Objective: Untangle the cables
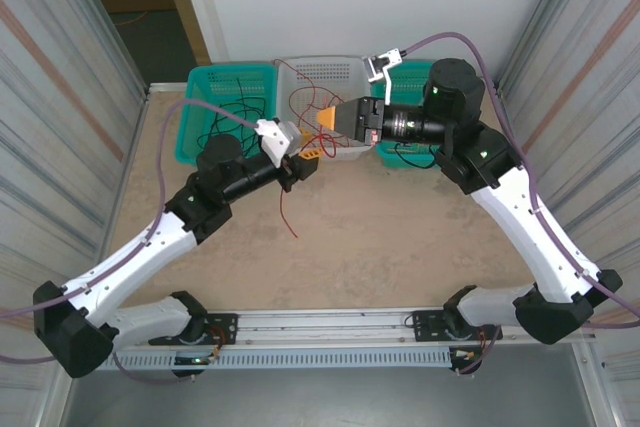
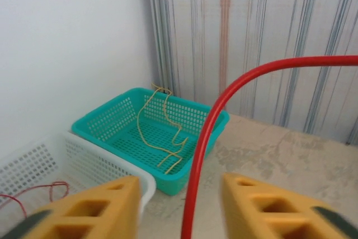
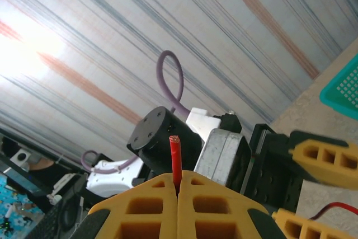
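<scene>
The right gripper (image 3: 178, 182) pinches the tip of a thin red flexible wire (image 3: 175, 158) between closed yellow fingers, while the left gripper (image 2: 179, 188) straddles it with jaws apart (not touching), just before the white perforated plastic basket (image 1: 330, 72).

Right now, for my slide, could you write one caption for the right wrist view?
Right gripper shut on a red cable, its cut end standing above the yellow fingers.

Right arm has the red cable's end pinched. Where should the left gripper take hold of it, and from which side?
Take the straight upright stretch of the red cable below its bend, head-on as the left gripper now faces. That stretch runs between its open fingers, so closing should catch it squarely. The right gripper holds the end.
</scene>
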